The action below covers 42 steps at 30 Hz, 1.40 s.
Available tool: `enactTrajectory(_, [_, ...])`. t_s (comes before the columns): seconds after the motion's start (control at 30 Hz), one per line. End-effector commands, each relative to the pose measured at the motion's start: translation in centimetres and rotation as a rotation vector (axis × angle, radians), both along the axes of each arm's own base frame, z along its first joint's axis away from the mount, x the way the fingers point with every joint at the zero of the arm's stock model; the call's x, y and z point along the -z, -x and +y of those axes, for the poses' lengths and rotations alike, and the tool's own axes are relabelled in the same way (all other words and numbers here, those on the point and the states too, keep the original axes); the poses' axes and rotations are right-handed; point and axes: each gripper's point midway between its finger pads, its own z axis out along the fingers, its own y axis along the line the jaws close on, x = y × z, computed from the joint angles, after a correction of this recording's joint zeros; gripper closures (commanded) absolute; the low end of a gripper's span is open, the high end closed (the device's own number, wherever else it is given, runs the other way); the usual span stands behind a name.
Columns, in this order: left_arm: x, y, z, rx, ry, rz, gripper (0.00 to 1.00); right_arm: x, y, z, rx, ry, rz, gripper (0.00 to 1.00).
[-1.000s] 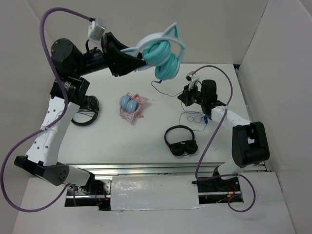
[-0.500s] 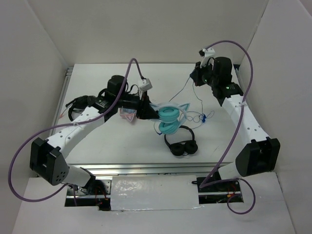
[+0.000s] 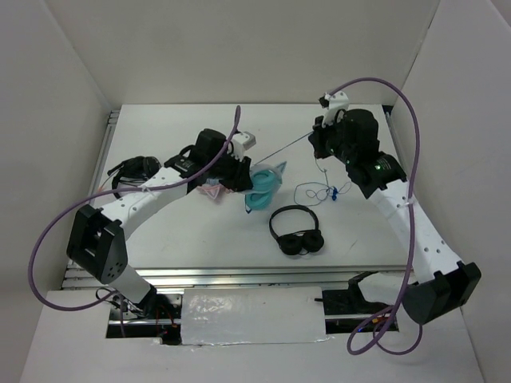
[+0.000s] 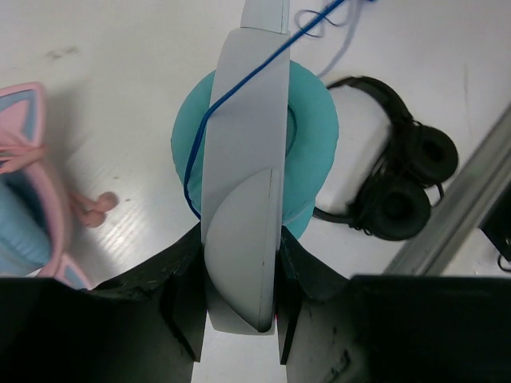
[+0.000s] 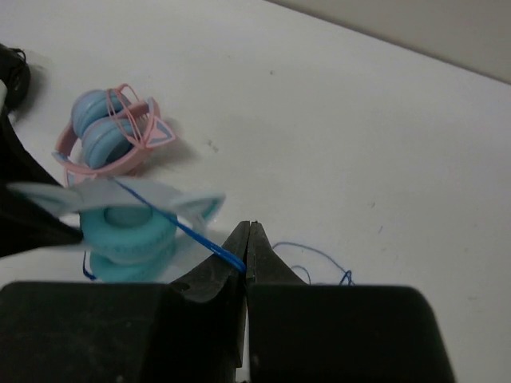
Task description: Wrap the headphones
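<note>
The teal cat-ear headphones point(image 3: 262, 187) are held near the table's middle by my left gripper point(image 3: 237, 179), which is shut on their pale headband point(image 4: 243, 239); the teal cups point(image 4: 311, 136) show beyond it. My right gripper point(image 3: 318, 141) is shut on the thin blue cable point(image 5: 192, 231), which runs taut from the headphones point(image 5: 128, 227) up to the jaws. The cable crosses over the headband point(image 4: 239, 88). Its loose end lies coiled on the table point(image 3: 319, 192) with the small blue plug point(image 3: 338, 194).
A black pair of headphones point(image 3: 296, 232) lies just in front of the teal pair. A blue and pink cat-ear pair point(image 3: 210, 188) lies under my left arm, also in the right wrist view point(image 5: 112, 136). Another black pair point(image 3: 136, 167) lies far left. White walls surround the table.
My left gripper has turned the teal headphones and lowered them toward the table. My right gripper has moved higher, and the cable between them is now taut.
</note>
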Motion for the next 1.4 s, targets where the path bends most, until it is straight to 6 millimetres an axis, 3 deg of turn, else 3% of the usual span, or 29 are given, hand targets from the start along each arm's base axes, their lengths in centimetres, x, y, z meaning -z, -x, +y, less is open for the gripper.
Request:
enactTrajectory(0.0, [-4.0,-3.6,1.6,-0.172,0.04,-0.108,1.0,0.4,1.8,-1.7,0.089,-0.002,0.004,1.0])
enactTrajectory(0.03, [-4.3,-4.1,2.2,-0.191,0.047,-0.114,1.0,1.9,2.1,-1.7,0.085,0.003,0.027,1.0])
enactTrajectory(0.1, [-5.2,-4.4,2.4,-0.194,0.083,-0.118,1.0,2.2,2.6,-1.8,0.084,-0.013,0.012,1.0])
enactTrajectory(0.13, [-5.8,-4.7,2.6,-0.192,0.102,-0.125,1.0,3.8,2.8,-1.8,0.079,-0.009,0.043,1.0])
enactTrajectory(0.3, [-9.1,-5.0,2.0,-0.119,0.206,-0.134,1.0,8.0,3.4,-0.4,0.031,-0.046,0.15,1.0])
enactTrajectory(0.4, [-11.5,-6.1,2.2,-0.115,0.264,-0.148,1.0,10.7,4.7,1.6,-0.075,-0.085,0.211,1.0])
enactTrajectory(0.5, [-14.4,-7.6,2.5,-0.113,0.35,-0.162,1.0,12.3,5.5,3.2,-0.167,-0.128,0.219,0.96])
enactTrajectory(0.53, [-16.3,-7.8,2.3,-0.075,0.412,-0.162,1.0,12.2,5.0,3.5,-0.181,-0.143,0.195,0.95])
enactTrajectory(0.7, [-22.9,-6.4,1.3,0.117,0.57,-0.179,1.0,13.6,4.3,5.0,-0.257,-0.157,0.211,0.86])
enactTrajectory(0.77, [-24.1,-5.0,0.5,0.208,0.619,-0.149,1.0,13.9,3.4,5.7,-0.284,-0.169,0.192,0.8])
enactTrajectory(0.8, [-25.7,-3.8,0.4,0.27,0.659,-0.14,1.0,15.0,3.4,5.9,-0.296,-0.167,0.217,0.77])
enactTrajectory(0.87, [-26.9,-2.8,0.1,0.326,0.694,-0.129,1.0,14.3,2.1,6.5,-0.313,-0.187,0.145,0.6])
enactTrajectory(0.93, [-28.6,-1.6,-0.1,0.375,0.736,-0.134,1.0,15.2,1.7,7.3,-0.346,-0.201,0.154,0.56])
enactTrajectory(0.97, [-29.1,-0.6,-0.2,0.414,0.745,-0.131,1.0,14.4,1.2,8.0,-0.367,-0.217,0.115,0.46])
enactTrajectory(1.03, [-30.7,0.7,-0.4,0.46,0.767,-0.146,1.0,15.2,0.6,9.1,-0.407,-0.229,0.123,0.33])
enactTrajectory(1.13, [-32.4,2.8,-0.8,0.516,0.775,-0.16,1.0,14.9,-1.0,10.7,-0.437,-0.242,0.122,0.24])
enactTrajectory(1.17, [-33.0,3.6,-0.9,0.543,0.776,-0.168,1.0,15.0,-1.5,11.1,-0.432,-0.248,0.125,0.24])
enactTrajectory(1.2, [-33.3,4.1,-0.8,0.555,0.778,-0.168,1.0,16.4,-2.1,11.3,-0.423,-0.246,0.157,0.24])
enactTrajectory(1.23, [-34.2,5.1,-0.6,0.579,0.79,-0.182,1.0,15.9,-2.9,11.6,-0.42,-0.254,0.145,0.24])
enactTrajectory(1.3, [-35.0,6.7,-0.2,0.615,0.792,-0.185,1.0,17.2,-4.1,11.5,-0.401,-0.268,0.186,0.31])
enactTrajectory(1.33, [-35.3,7.3,-0.1,0.633,0.787,-0.201,1.0,17.0,-5.3,11.0,-0.348,-0.283,0.199,0.53])
enactTrajectory(1.37, [-34.9,7.7,0.0,0.649,0.777,-0.193,1.0,17.0,-5.8,10.7,-0.33,-0.285,0.206,0.67])
